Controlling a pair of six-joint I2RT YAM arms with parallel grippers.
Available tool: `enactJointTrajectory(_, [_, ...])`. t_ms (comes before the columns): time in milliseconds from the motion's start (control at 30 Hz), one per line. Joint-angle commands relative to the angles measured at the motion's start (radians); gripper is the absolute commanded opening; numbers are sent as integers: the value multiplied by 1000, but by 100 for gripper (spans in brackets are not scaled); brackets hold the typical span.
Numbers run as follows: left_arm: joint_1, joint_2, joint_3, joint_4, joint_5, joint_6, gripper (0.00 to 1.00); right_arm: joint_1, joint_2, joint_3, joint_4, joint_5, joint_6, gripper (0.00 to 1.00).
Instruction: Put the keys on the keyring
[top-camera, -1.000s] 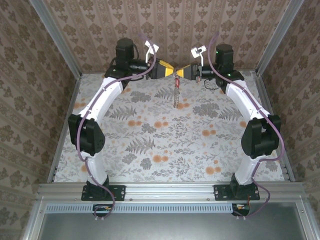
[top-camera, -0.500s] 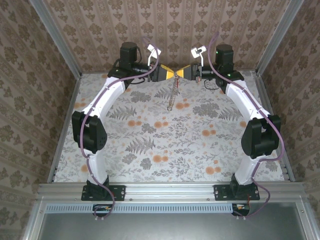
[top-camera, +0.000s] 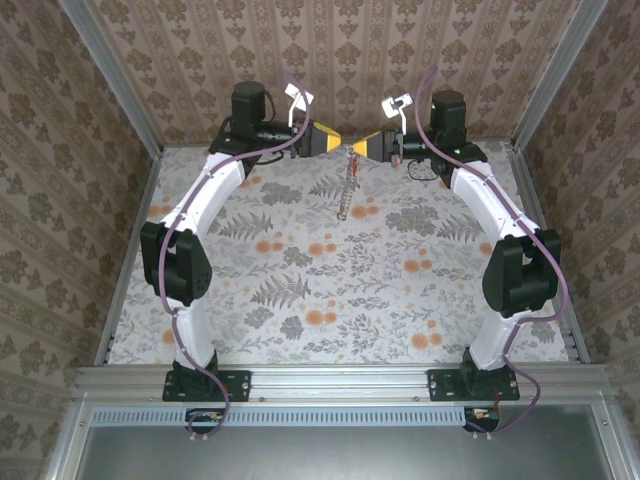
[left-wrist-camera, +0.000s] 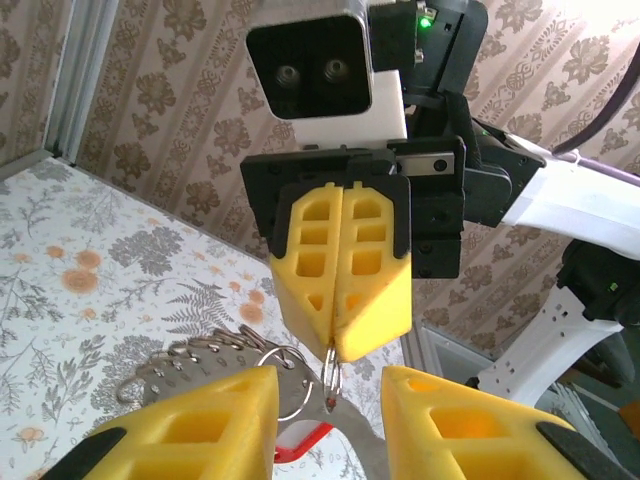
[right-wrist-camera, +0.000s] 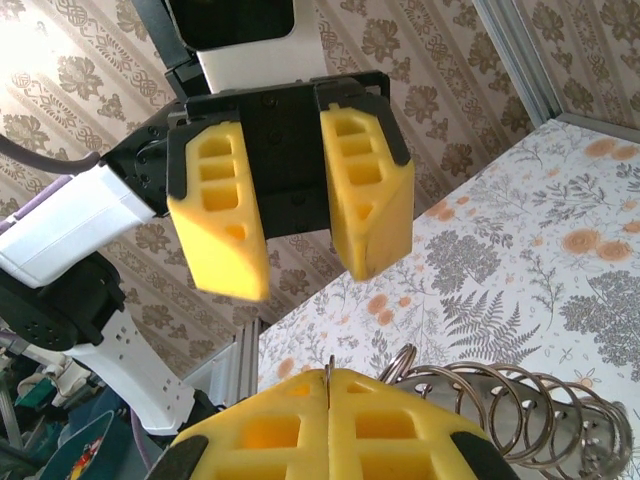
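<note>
The keyring (top-camera: 347, 190) hangs as a string of metal split rings from my right gripper (top-camera: 356, 149), high over the far middle of the table. In the left wrist view, the right gripper (left-wrist-camera: 335, 348) is shut on a small split ring (left-wrist-camera: 333, 377). From this ring hang a long flat grey metal strip and a red clip (left-wrist-camera: 305, 442). More rings (left-wrist-camera: 215, 350) trail off to the left. My left gripper (top-camera: 336, 144) faces the right one, open, its yellow fingers (left-wrist-camera: 190, 425) either side of the hanging strip. The right wrist view has the left gripper (right-wrist-camera: 305, 275) with nothing between its fingers.
The flower-patterned table (top-camera: 330, 290) lies below the arms, with patterned walls (top-camera: 340, 60) close behind both grippers. Metal rails (top-camera: 130, 240) edge the table. Both arms arch inward from the near corners.
The left gripper moved in close to the right gripper's tips, then drew back a little to the left. The hanging keyring swung slightly left. The right gripper stayed shut in place.
</note>
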Motion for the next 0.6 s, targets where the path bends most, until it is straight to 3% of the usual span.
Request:
enactJointTrajectory(0, [-9, -5, -4, 34, 1, -14, 33, -3, -12, -9, 52, -24, 12, 0])
enactJointTrajectory(567, [-56, 32, 15, 0, 17, 6, 32, -6, -17, -16, 58, -17, 10, 0])
